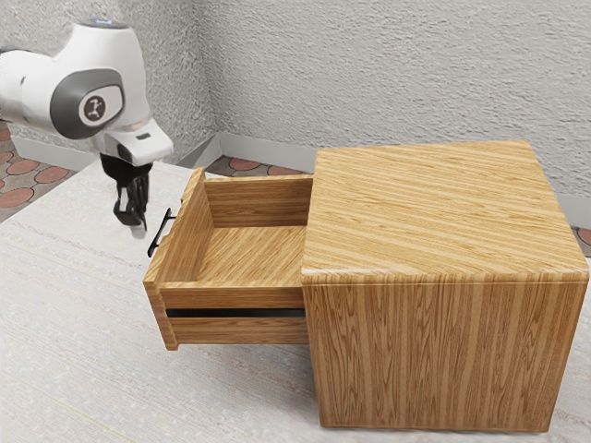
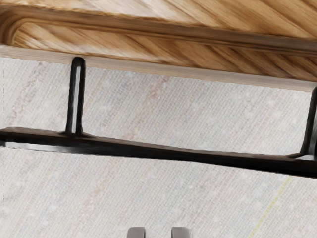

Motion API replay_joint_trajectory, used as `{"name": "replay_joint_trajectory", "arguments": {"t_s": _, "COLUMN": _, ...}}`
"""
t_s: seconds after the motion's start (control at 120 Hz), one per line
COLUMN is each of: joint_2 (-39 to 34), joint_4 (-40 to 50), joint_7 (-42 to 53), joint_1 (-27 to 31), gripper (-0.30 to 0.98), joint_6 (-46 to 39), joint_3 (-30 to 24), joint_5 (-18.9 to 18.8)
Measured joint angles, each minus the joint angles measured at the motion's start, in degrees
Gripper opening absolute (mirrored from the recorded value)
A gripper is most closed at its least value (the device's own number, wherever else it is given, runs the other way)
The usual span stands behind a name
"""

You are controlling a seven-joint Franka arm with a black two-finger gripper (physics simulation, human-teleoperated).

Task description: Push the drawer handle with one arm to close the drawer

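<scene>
With gripper [image 1: 137,229] empty and parted near the stiff-looking handle [image 1: 160,234], outside the front edge of the drawer [image 1: 235,329], well out from the cabinet [image 1: 443,355], push squarely at mid-bar, ungrasped, expecting slight slipperiness and probably a light slide.

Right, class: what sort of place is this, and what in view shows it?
Probably a robot test area in a plain room: a white robot arm reaches over a pale tabletop, beside a wooden cabinet with its drawer open; a rough wall stands behind.
</scene>
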State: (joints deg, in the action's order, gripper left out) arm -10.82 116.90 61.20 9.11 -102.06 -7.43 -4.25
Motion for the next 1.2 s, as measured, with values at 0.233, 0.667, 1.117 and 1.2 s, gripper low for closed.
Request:
{"name": "replay_joint_trajectory", "arguments": {"t_s": 0.233, "joint_2": 0.13, "joint_4": 0.02, "joint_7": 2.32, "joint_1": -0.59, "gripper": -0.09, "joint_6": -3.52, "joint_3": -1.0, "joint_5": 0.29}}
{"name": "replay_joint_trajectory", "arguments": {"t_s": 0.667, "joint_2": 0.94, "joint_4": -0.03, "joint_7": 4.01, "joint_1": -0.63, "gripper": -0.1, "joint_6": -5.03, "joint_3": -4.71, "joint_5": 2.87}}
{"name": "replay_joint_trajectory", "arguments": {"t_s": 1.117, "joint_2": 3.1, "joint_4": -2.5, "joint_7": 0.73, "joint_1": -0.69, "gripper": -0.1, "joint_6": -5.2, "joint_3": -8.5, "joint_5": 4.82}}
{"name": "replay_joint_trajectory", "arguments": {"t_s": 1.2, "joint_2": 3.14, "joint_4": -2.98, "joint_7": -0.02, "joint_1": -0.61, "gripper": -0.1, "joint_6": -5.19, "joint_3": -8.86, "joint_5": 5.05}}
